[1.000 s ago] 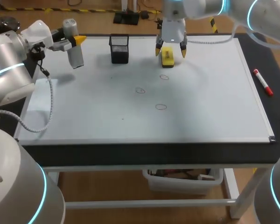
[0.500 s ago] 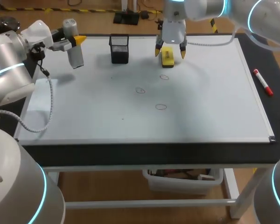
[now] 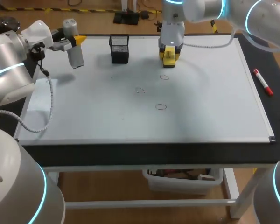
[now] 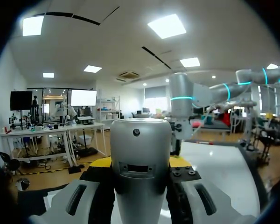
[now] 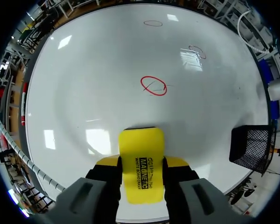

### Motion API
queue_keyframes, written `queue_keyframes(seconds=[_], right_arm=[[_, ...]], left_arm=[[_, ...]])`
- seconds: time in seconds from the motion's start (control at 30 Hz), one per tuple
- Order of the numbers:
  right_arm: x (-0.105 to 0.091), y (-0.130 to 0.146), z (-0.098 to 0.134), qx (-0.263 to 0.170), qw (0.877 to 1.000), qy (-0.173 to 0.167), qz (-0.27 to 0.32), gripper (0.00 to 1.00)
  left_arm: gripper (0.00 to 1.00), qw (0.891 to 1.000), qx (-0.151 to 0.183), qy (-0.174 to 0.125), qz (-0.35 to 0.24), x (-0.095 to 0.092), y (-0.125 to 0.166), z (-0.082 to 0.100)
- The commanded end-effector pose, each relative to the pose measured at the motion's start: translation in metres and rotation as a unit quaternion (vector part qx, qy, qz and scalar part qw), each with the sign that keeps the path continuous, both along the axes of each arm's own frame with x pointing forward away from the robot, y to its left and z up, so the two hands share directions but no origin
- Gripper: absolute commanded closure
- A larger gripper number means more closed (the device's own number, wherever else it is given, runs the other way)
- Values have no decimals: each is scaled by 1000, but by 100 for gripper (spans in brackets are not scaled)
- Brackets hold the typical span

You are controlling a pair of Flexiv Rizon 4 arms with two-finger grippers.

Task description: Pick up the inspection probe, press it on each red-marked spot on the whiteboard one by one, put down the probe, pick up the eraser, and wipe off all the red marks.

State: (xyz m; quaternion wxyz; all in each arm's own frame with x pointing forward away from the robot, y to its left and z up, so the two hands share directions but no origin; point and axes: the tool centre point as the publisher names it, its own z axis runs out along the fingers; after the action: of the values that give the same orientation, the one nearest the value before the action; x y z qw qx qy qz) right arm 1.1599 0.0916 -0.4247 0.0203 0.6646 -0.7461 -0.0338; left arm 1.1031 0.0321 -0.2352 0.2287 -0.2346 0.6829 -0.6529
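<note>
My left gripper (image 3: 71,41) hangs above the whiteboard's (image 3: 214,102) far left corner, shut on the silver cylindrical inspection probe (image 3: 75,57). In the left wrist view the probe (image 4: 140,158) stands upright between the fingers. At the far middle of the board my right gripper (image 3: 169,52) is shut on the yellow eraser (image 3: 168,58), which rests on the board. In the right wrist view the eraser (image 5: 141,158) fills the gap between both fingers (image 5: 176,162). Three red circles lie ahead of it: one close (image 5: 153,86), two farther (image 5: 196,51) (image 5: 152,23). The head view shows the same circles (image 3: 164,77) (image 3: 140,90) (image 3: 161,107).
A black mesh basket (image 3: 119,48) stands at the far edge, between the two grippers, and also shows beside the eraser in the right wrist view (image 5: 249,149). A red marker (image 3: 262,82) lies on the dark table strip right of the whiteboard.
My right gripper's fingers, spread on either side of the eraser before, have closed onto it. The left arm and the probe have not moved.
</note>
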Motion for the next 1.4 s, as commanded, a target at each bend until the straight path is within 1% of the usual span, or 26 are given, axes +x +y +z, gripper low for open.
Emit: queue_keyframes(seconds=[0.03,0.23,0.47,0.77,1.13,1.4], right_arm=[[0,-3,5,-1,1000,-1,0,100],[-4,-9,19,-1,1000,-15,-1,100],[-5,-26,36,-8,1000,-27,-2,100],[-9,-67,45,-17,998,-29,-57,100],[-36,-116,45,-16,991,-15,-130,100],[-53,-139,41,-16,986,-9,-165,100]], left_arm=[[100,1000,-1,-2,2,0,-1,0],[100,1000,-1,-2,2,0,-1,0],[100,1000,-1,-2,2,0,-1,0],[100,1000,-1,-2,2,0,-1,0],[100,1000,-1,-2,2,0,-1,0],[100,1000,-1,-2,2,0,-1,0]])
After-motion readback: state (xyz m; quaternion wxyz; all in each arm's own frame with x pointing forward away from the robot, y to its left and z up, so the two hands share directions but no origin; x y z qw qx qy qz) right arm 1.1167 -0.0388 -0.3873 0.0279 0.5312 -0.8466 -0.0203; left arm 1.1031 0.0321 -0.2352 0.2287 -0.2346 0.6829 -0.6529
